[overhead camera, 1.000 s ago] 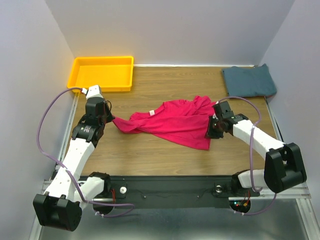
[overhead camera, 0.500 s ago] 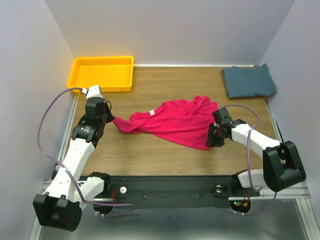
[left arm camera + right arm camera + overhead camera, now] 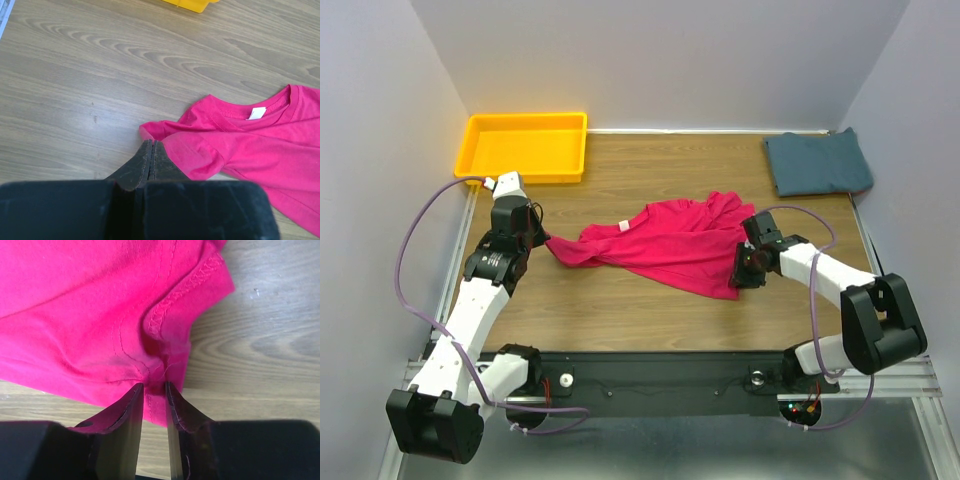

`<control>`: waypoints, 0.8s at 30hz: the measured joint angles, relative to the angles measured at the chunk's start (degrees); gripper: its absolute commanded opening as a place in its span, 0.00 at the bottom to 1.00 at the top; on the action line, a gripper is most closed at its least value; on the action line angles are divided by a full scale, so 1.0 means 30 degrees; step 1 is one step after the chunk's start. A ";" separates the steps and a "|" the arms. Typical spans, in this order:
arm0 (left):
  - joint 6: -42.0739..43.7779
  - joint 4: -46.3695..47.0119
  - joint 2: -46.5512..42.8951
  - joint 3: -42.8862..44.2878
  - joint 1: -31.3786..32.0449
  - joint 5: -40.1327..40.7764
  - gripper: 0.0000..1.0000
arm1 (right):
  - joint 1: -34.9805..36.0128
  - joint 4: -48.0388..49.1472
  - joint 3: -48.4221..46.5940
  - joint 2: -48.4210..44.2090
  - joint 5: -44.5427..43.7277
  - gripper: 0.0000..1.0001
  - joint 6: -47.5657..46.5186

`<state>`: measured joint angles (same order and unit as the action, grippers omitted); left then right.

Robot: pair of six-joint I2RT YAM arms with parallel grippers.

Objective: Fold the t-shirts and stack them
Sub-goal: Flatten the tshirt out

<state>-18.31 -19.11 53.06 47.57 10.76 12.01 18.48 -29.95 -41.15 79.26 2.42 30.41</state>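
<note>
The crimson-pink t-shirt [image 3: 670,245] lies crumpled and stretched across the middle of the wooden table, collar and white tag up. My left gripper [image 3: 544,240] is shut at the tip of its left sleeve [image 3: 150,134], jaws pressed together on the cloth edge [image 3: 151,143]. My right gripper [image 3: 740,275] sits at the shirt's near right corner. Its jaws stand narrowly apart with a bunched fold of hem [image 3: 156,395] not yet pinched between them [image 3: 154,386]. The teal-blue t-shirt [image 3: 817,163] rests folded at the far right corner, away from both grippers.
A yellow plastic tray [image 3: 525,120] stands at the far left corner, its edge also showing in the left wrist view [image 3: 192,4]. White walls close in the table on three sides. Bare wood lies in front of the pink shirt.
My right gripper has slid a little toward the near edge along the pink shirt's corner, its jaws loosening and narrowing again. The left arm has not moved.
</note>
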 measured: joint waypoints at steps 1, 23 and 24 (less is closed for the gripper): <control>0.0000 0.0007 0.0000 0.0000 0.0000 0.0000 0.00 | 0.0000 0.0058 0.0000 0.0073 0.0000 0.30 0.0000; 0.0007 0.0000 -0.0007 0.0000 0.0000 0.0000 0.00 | 0.0000 0.0342 -0.0044 0.0342 -0.0583 0.10 -0.0058; 0.0007 0.0000 -0.0007 0.0000 0.0000 0.0000 0.00 | 0.0000 0.0335 -0.0080 0.0342 -0.0590 0.07 -0.0087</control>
<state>-18.28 -19.11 53.04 47.57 10.76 12.01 18.48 -28.95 -41.39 80.29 0.64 30.15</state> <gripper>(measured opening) 0.020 0.142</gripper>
